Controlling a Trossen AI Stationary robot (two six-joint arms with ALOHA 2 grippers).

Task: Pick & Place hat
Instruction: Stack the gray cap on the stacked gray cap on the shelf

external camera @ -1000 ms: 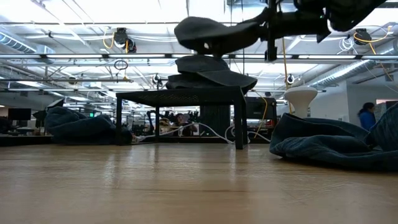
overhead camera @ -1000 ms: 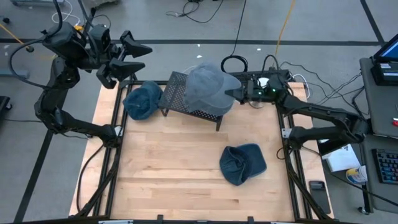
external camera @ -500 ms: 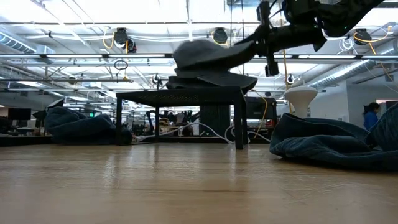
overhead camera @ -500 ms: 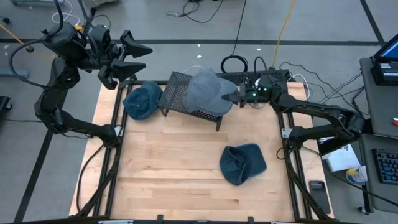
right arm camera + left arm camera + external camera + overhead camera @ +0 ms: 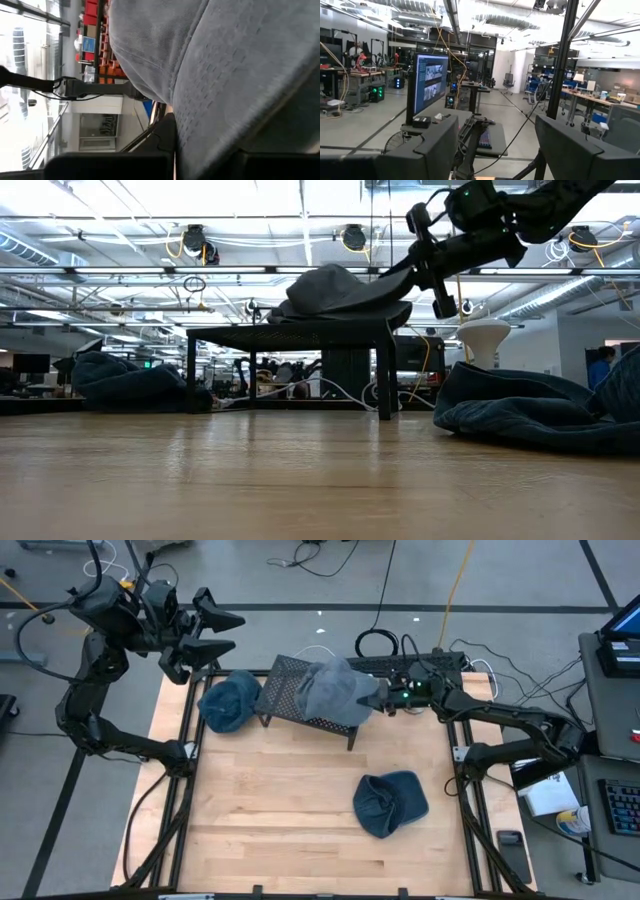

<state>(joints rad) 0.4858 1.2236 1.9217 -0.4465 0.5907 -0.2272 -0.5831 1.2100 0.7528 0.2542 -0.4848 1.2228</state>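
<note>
Far left, above the table's [image 5: 300, 820] back corner: left gripper [image 5: 215, 632] raised off the wood, fingers [image 5: 427, 150] spread apart with nothing between them, wrist camera looking out at a monitor [image 5: 431, 82] and desks in the room. Just inside that corner, on the tabletop: a dark blue hat [image 5: 228, 702], crumpled, lying beside the black mesh stand [image 5: 282, 692], seen in the low view as a rumpled mound [image 5: 130, 385] left of the stand's legs [image 5: 300, 338]. Middle of the back edge: grey hat [image 5: 330, 692] resting on the stand's top, crown up, brim pointing right and reaching past the stand's edge; in the low view, lying on other hats stacked there [image 5: 335, 290]. At that brim: right gripper [image 5: 378, 698], reaching in from the right side, fingers clamped on the grey hat's brim, grey fabric [image 5: 240, 75] filling the right wrist view. Lower right of centre, on bare wood: a second dark blue hat [image 5: 390, 803], well apart from the stand, crumpled, large at the right in the low view [image 5: 530, 410].
</note>
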